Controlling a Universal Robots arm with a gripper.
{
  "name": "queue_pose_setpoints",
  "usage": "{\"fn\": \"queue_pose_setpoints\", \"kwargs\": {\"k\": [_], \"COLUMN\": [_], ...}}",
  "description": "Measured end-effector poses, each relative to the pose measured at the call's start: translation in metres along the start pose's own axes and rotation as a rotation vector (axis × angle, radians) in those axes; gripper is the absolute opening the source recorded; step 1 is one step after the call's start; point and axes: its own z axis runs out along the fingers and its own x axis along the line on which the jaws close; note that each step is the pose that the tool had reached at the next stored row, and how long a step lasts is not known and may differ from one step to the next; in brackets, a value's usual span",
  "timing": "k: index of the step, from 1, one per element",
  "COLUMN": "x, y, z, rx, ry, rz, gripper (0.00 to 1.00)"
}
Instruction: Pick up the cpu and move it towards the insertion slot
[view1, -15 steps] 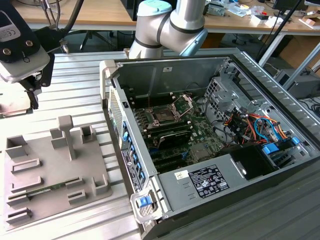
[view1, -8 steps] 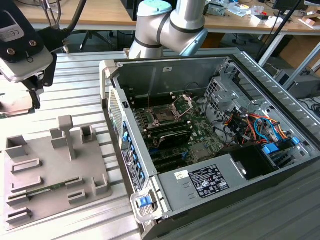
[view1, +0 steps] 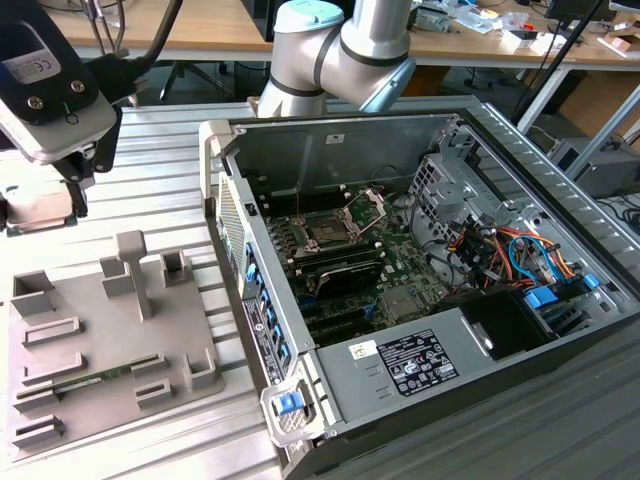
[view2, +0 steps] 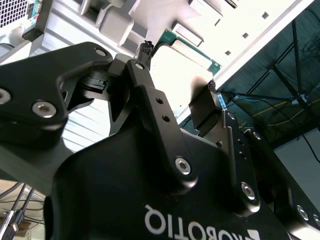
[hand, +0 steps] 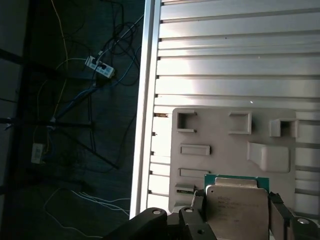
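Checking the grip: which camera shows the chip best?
The first wrist view: the chip faces the camera, silvery top and green rim clear, clamped in the gripper. The second wrist view shows it glared and partly behind the fingers; the exterior view shows a pale sliver at its left edge.

- A silver ribbed aluminium table top (view1: 150, 170) spans the foreground in the exterior view, its slats running across.
- Light wooden desks (view1: 210, 25) stand along the far side, with small clutter on them towards the exterior view's right.
- A dark floor (hand: 30, 165) lies beside the table's edge in the first wrist view, strewn with thin loose cables (hand: 75, 102).
- A white power strip (hand: 98, 66) lies on that floor among the cables.
- Bright light glares off the table's slats in the first wrist view.
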Motion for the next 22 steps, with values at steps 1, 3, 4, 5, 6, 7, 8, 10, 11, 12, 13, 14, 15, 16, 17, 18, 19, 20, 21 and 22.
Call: {"fn": "queue_pose_setpoints", "kwargs": {"k": [1, 3, 4, 5, 6, 7, 8, 10, 11, 12, 13, 14, 15, 16, 17, 18, 19, 20, 21, 22], "x": [-0.0005, -0.0021, -0.0027, -0.0035, -0.0040, -0.0044, -0.0049, -0.0059, -0.0064, -0.0068, -0.0072, -0.0077, -0.0080, -0.0083, -0.0087, -0.0090, -0.0093, -0.0096, -0.0100, -0.0106], "y": [0.0000, -0.0002, -0.0002, -0.0003, -0.0003, -0.0003, -0.0004, -0.0005, -0.0005, -0.0005, -0.0006, -0.0006, -0.0007, -0.0007, -0.0007, -0.0008, -0.0008, -0.0008, -0.0008, -0.0009], "z": [0.0000, 0.0000, 0.0000, 0.0000, 0.0000, 0.0000, 0.0000, 0.0000, 0.0000, 0.0000, 0.0000, 0.0000, 0.0000, 0.0000, 0.0000, 0.0000, 0.0000, 0.0000, 0.0000, 0.0000], "rx": [-0.0001, 0.0000, 0.0000, 0.0000, 0.0000, 0.0000, 0.0000, 0.0000, 0.0000, -0.0001, -0.0001, -0.0001, -0.0001, -0.0001, 0.0000, 0.0000, -0.0001, 0.0000, 0.0000, 0.0000], "ry": [0.0000, 0.0000, 0.0000, 0.0000, 0.0000, -0.0001, 0.0000, 0.0000, 0.0000, -0.0001, -0.0001, 0.0000, 0.0000, -0.0001, 0.0000, 0.0000, 0.0000, 0.0000, -0.0001, -0.0001], "rz": [0.000, 0.000, 0.000, 0.000, 0.000, 0.000, 0.000, 0.000, 0.000, 0.000, 0.000, 0.000, 0.000, 0.000, 0.000, 0.000, 0.000, 0.000, 0.000, 0.000], "gripper": [0.55, 0.55, 0.55, 0.55, 0.55, 0.55, 0.55, 0.55, 0.55, 0.55, 0.55, 0.55, 0.55, 0.55, 0.55, 0.55, 0.55, 0.55, 0.55, 0.55]}}
